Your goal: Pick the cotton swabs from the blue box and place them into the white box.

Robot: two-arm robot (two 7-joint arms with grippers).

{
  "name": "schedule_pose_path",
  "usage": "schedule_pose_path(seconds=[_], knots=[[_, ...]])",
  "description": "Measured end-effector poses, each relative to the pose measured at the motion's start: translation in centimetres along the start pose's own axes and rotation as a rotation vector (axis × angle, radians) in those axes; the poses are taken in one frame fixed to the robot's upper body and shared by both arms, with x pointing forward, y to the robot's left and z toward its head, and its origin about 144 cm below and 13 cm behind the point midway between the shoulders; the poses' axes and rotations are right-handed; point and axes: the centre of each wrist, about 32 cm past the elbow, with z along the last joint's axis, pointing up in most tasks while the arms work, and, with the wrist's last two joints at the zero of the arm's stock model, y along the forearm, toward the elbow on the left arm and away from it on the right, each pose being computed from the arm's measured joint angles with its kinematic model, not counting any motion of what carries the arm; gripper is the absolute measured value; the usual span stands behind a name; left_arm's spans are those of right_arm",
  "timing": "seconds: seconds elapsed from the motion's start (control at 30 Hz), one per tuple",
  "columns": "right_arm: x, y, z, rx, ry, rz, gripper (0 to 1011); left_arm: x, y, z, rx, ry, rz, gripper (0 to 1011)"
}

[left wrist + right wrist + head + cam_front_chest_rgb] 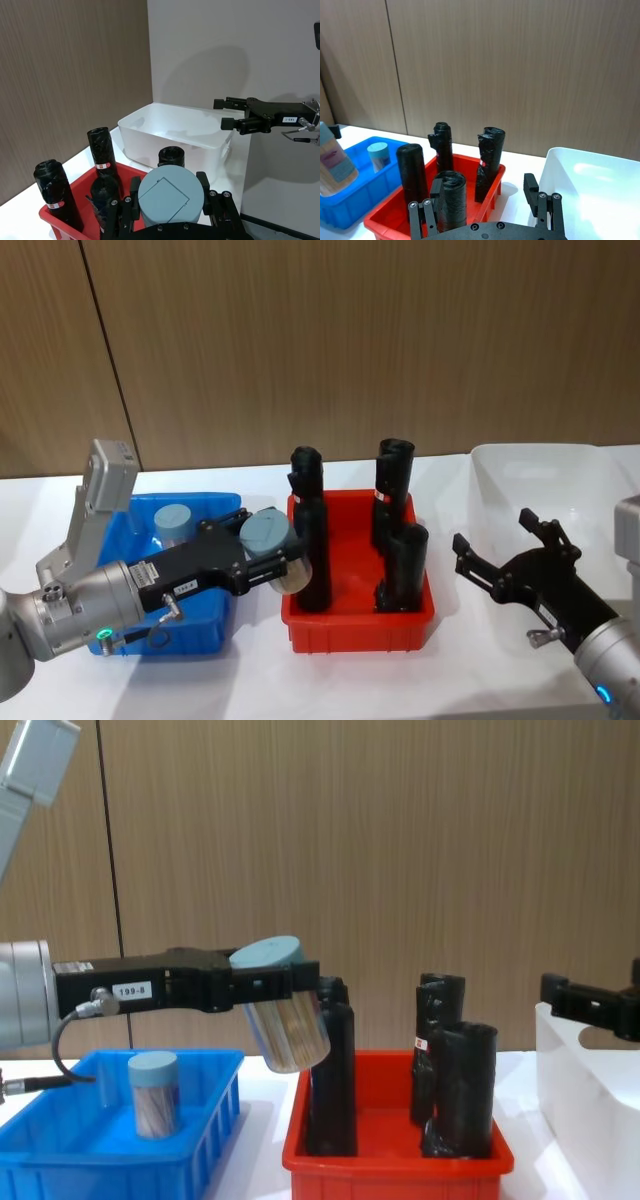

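- Wood-panel wall behind, white table point(250, 680) under everything.
- Blue box point(200, 632) is at the far left, below the left arm and back from the pincer tips.
- Second swab tub point(154, 1095) stands upright inside the blue box, behind and below the left pincer, apart from it.
- Left pincer point(268, 545) is stretched out level and clamped on the held swab tub point(285, 1015), one finger on each side just under the lid.
- The held swab tub is off the table and tilted. It hangs from the tips above the gap between the blue box and the red bin point(360, 630), close to the nearest black bag roll.
- The red bin sits directly below and ahead of the left pincer tips, with black bag rolls upright inside.
- Right pincer point(490, 525) is spread wide with nothing between the fingers. It points toward the red bin from the other side, well apart from the left pincer.
- White box point(480, 465) is at the far right. Its near-left rim lies under the right pincer.
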Motion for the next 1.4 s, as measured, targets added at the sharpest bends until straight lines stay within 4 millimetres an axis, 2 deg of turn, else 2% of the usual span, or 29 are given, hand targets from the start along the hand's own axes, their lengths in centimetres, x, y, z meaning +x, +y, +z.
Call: schedule_pose_path(seconds=[0.77, 1.03, 1.4], knots=[[1.8, 0.5, 1.5, -0.031, 0.004, 0.264, 1002, 0.0, 0.0, -0.1, -0.008, 0.000, 0.003, 670], [2.4, 1.6, 2.0, -0.047, -0.002, 0.393, 1002, 0.0, 0.0, -0.1, -0.009, 0.000, 0.004, 670], [2.1, 3.7, 2.1, -0.074, -0.017, 0.521, 1002, 0.0, 0.0, -0.1, -0.009, 0.000, 0.004, 670]])
